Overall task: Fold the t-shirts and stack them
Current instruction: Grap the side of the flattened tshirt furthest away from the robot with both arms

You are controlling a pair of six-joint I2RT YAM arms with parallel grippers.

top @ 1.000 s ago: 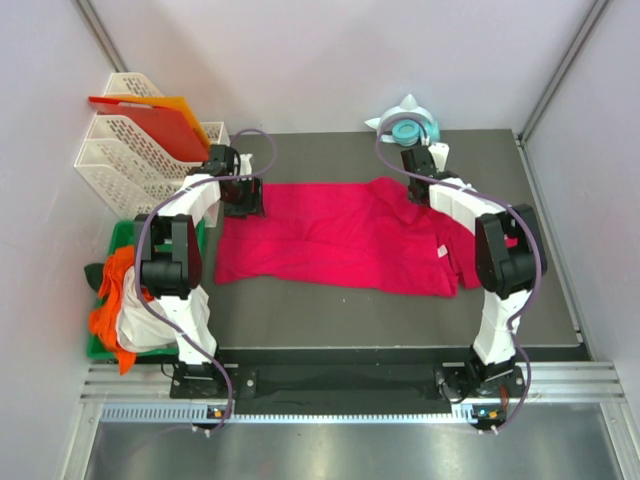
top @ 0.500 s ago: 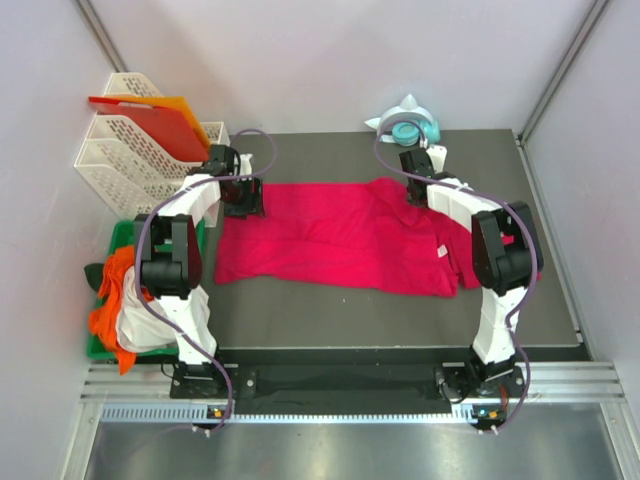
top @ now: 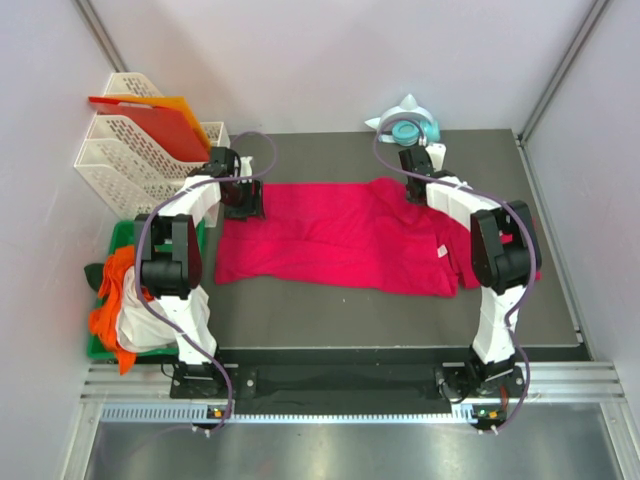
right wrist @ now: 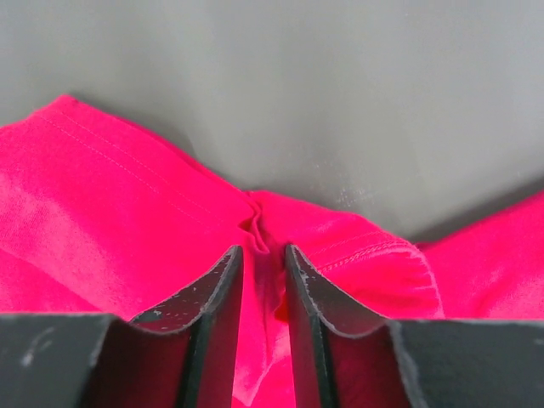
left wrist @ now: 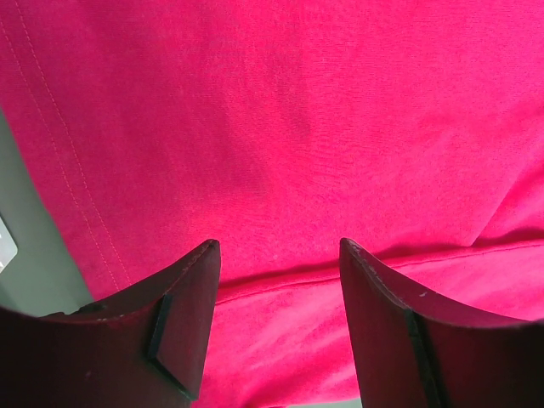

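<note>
Spreading-out step, I reckon: shirt (top: pixel 340 235) lies rumpled across the mat's (top: pixel 300 310) middle, right gripper (right wrist: pixel 263 251) toward the mat's far right nearly closed on a hem pleat, left gripper (left wrist: pixel 279 251) toward its far left wide open and empty (next it should pinch that edge).

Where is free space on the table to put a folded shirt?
Free: the strip between the t-shirt and the table's near edge; a smaller patch behind it, beside the teal object. Crowded: the left, with white trays and a bin of clothes.
</note>
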